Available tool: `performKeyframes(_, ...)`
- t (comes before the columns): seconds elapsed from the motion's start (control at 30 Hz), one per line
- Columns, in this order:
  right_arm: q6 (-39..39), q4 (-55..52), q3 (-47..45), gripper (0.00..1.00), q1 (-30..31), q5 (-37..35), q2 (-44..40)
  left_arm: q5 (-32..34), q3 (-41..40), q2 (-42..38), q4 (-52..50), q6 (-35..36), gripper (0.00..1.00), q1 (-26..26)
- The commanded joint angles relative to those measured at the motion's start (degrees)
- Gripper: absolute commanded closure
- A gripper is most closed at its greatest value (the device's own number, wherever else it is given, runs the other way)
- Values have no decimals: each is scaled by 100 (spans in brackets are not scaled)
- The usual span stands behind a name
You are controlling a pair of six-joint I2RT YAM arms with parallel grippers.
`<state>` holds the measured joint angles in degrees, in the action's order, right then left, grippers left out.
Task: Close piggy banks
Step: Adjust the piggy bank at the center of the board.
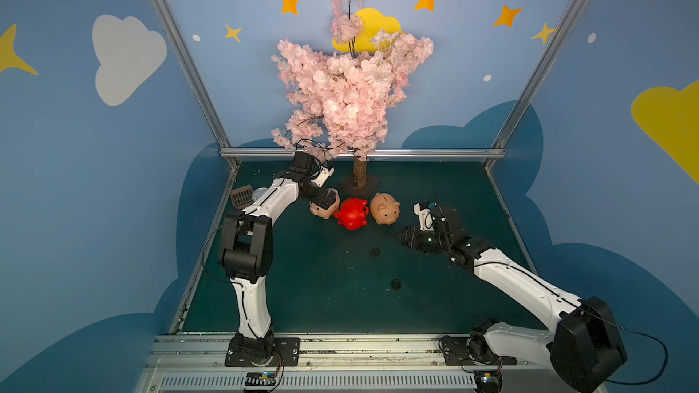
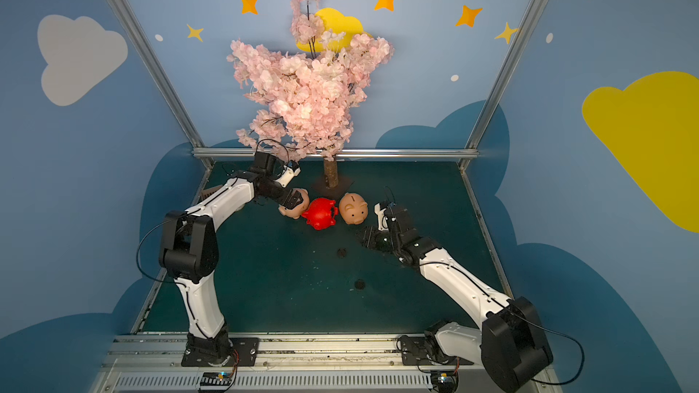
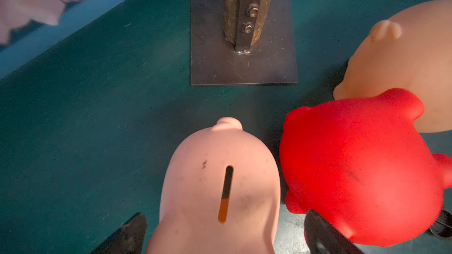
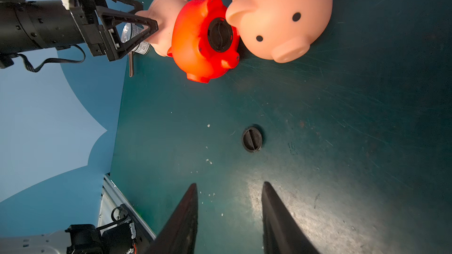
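Closing my wide-open left hand (image 3: 225, 218) on the pink pig (image 3: 195, 191) could bump the red pig (image 3: 354, 167) just beside it — both might roll. My right hand (image 4: 230, 184), half open and empty, hangs over the table (image 4: 342, 118) near a loose cap (image 4: 252, 139).

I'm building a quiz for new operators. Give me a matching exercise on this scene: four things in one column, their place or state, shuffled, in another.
Things:
1. red piggy bank
2. left pink piggy bank
3. right pink piggy bank
4. black plug

States:
A. upright, no pincer around it
B. loose on the green table
C. between the open left pincer's jaws
D. tipped over, underside showing

Pairs: 1-D, 2-C, 3-A, 4-B
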<state>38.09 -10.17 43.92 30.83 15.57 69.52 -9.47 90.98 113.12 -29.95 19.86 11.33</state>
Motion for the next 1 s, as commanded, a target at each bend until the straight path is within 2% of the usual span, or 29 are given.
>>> performKeyframes(0.0, -115, -50, 77, 57, -30, 40, -21, -179, 155, 95, -215, 245, 1, -4)
performKeyframes(0.83, -56, -2, 66, 57, -47, 172, 102, 414, -135, -124, -283, 458, 4, 7)
performKeyframes(0.97, -56, 2, 77, 57, -49, 208, 131, 354, -58, -115, -334, 440, 8, 18)
